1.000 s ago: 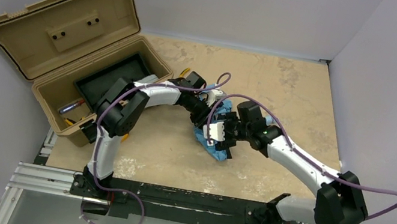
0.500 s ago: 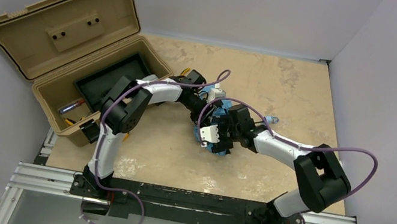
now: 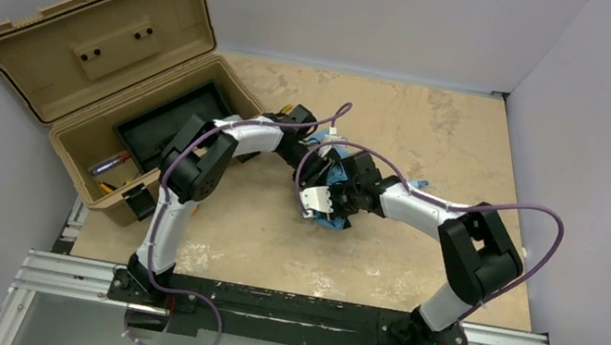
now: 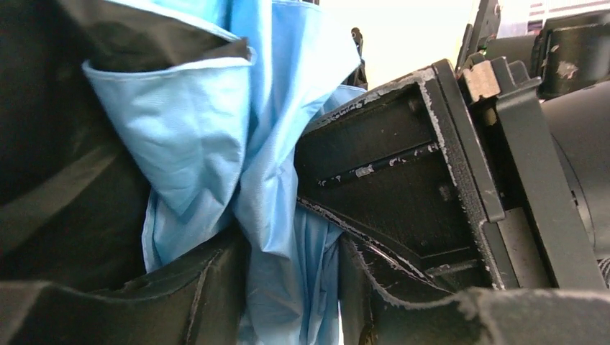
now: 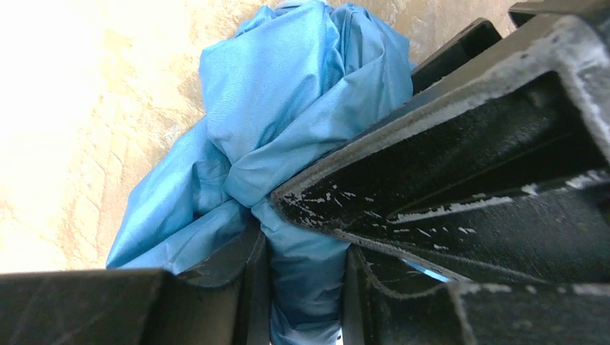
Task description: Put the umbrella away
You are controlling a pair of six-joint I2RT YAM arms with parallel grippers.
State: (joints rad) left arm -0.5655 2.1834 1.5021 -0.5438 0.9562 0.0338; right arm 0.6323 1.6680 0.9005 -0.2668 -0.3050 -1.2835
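Umbrella point(image 3: 338, 178): you have it as a crumpled sky-blue bundle on the tabletop point(image 3: 449, 131), a little left of centre, caught between both grippers.

Starting at your left, the tan toolbox point(image 3: 82, 168) stands open at the table's left edge. Its lid point(image 3: 100, 30) is tipped back towards the wall, and a black tray point(image 3: 170, 117) sits in the rear of the box. A few small items point(image 3: 111, 163) lie in the front part. Any marking on the case is too small for you to read.

The left arm reaches across the box's right corner. The left gripper point(image 3: 318, 149) is opening around a fold of the blue fabric point(image 4: 288, 144), which fills the gap between its fingers point(image 4: 208, 287).

Just to its right, the right gripper point(image 3: 331, 210) comes in from the other side, so close that its black finger crowds the left wrist view. It is pinching fabric point(image 5: 288, 108) between its fingers point(image 5: 244, 280).

Around the bundle you have bare table. There is a broad stretch to the right and back as far as the walls. A narrower strip lies in front, up to the metal rail point(image 3: 298, 307) at the near edge.
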